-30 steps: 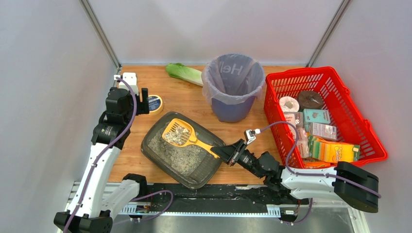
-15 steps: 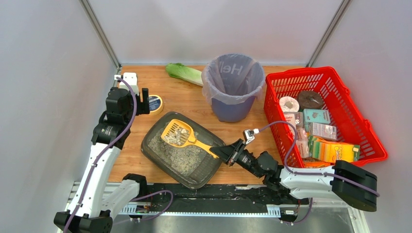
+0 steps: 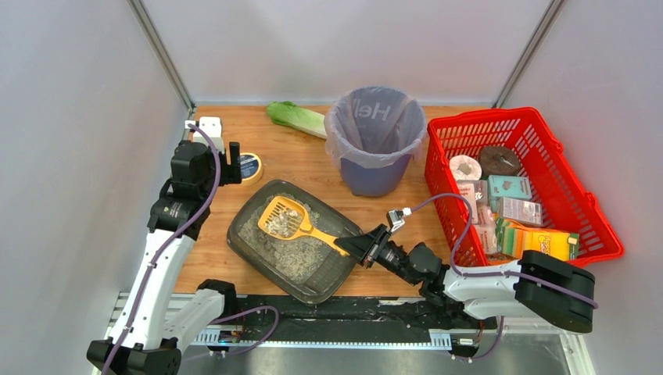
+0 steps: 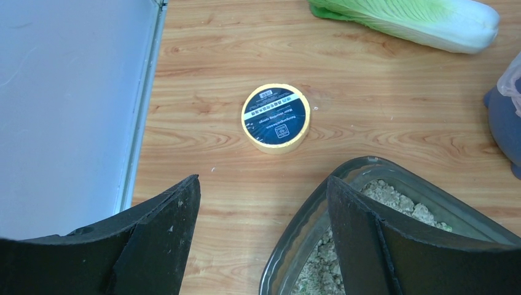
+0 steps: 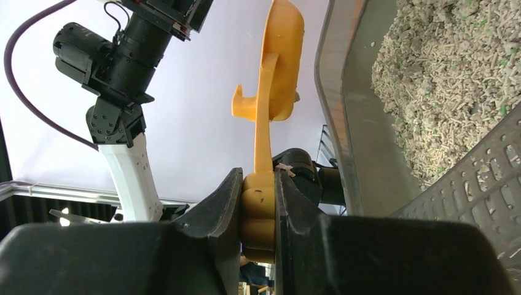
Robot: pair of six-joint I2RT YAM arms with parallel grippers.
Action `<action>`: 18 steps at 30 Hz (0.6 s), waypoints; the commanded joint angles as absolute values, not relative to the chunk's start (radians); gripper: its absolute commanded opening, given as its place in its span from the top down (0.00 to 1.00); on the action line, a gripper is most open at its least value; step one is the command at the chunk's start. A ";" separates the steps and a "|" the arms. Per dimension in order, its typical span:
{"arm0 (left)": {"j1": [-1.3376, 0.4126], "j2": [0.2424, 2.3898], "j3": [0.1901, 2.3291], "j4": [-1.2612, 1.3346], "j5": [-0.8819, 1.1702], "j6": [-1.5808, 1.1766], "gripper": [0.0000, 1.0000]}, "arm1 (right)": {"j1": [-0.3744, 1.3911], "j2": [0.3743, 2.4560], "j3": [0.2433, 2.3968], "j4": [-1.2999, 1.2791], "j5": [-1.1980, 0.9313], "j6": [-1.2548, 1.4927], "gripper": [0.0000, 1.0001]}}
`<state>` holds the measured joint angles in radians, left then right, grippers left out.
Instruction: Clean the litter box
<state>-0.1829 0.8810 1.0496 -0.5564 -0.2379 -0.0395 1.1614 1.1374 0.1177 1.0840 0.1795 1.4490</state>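
Note:
The litter box (image 3: 313, 295) is a dark grey tray of grey-beige litter at the near middle of the table. A yellow scoop (image 3: 285, 217) with litter in its head is over the tray's far-left part. My right gripper (image 3: 356, 247) is shut on the scoop's handle at the tray's right end. The right wrist view shows its fingers (image 5: 258, 184) clamped on the yellow handle, the scoop (image 5: 279, 55) ahead and the tray wall (image 5: 362, 123) beside it. My left gripper (image 3: 232, 160) hangs open and empty, left of and behind the tray. Its right finger (image 4: 368, 239) hides part of the tray's rim (image 4: 307, 221) in the left wrist view.
A purple bag-lined bin (image 3: 375, 141) stands behind the tray. A red mesh basket (image 3: 539, 133) full of packages is at the right. A yellow tape roll (image 3: 250, 166) (image 4: 275, 118) and a cabbage (image 3: 297, 117) (image 4: 405, 18) lie at the back left.
My right gripper has slid the scoop a little to the left and lower over the litter. The left arm has not moved.

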 commanded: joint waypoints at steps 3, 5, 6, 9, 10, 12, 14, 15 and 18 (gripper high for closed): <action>-0.184 0.879 1.051 -0.522 -0.225 -0.051 0.17 | 1.158 1.080 0.154 1.085 0.142 1.422 1.00; -0.184 0.876 1.049 -0.523 -0.224 -0.051 0.17 | 1.158 1.042 0.121 1.072 0.232 1.428 1.00; -0.184 0.874 1.049 -0.522 -0.227 -0.049 0.17 | 1.158 1.025 0.147 1.039 0.216 1.384 1.00; -0.184 0.876 1.048 -0.518 -0.230 -0.048 0.17 | 1.160 1.009 0.210 0.939 0.127 1.350 1.00; -0.184 0.877 1.051 -0.523 -0.230 -0.048 0.17 | 1.161 0.977 0.165 0.945 0.197 1.391 1.00; -0.184 0.876 1.051 -0.523 -0.227 -0.048 0.17 | 1.160 0.948 0.115 0.978 0.265 1.411 1.00; -0.184 0.874 1.046 -0.517 -0.232 -0.048 0.17 | 1.163 0.946 0.165 0.935 0.194 1.362 1.00; -0.184 0.874 1.046 -0.517 -0.233 -0.048 0.17 | 1.166 0.950 0.188 0.883 0.164 1.347 1.00; -0.184 0.879 1.051 -0.525 -0.232 -0.046 0.17 | 1.164 0.913 0.135 0.917 0.236 1.400 1.00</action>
<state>-0.1829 0.8818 1.0470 -0.5564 -0.2337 -0.0395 1.1618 0.9565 0.1452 0.9070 0.1772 1.3865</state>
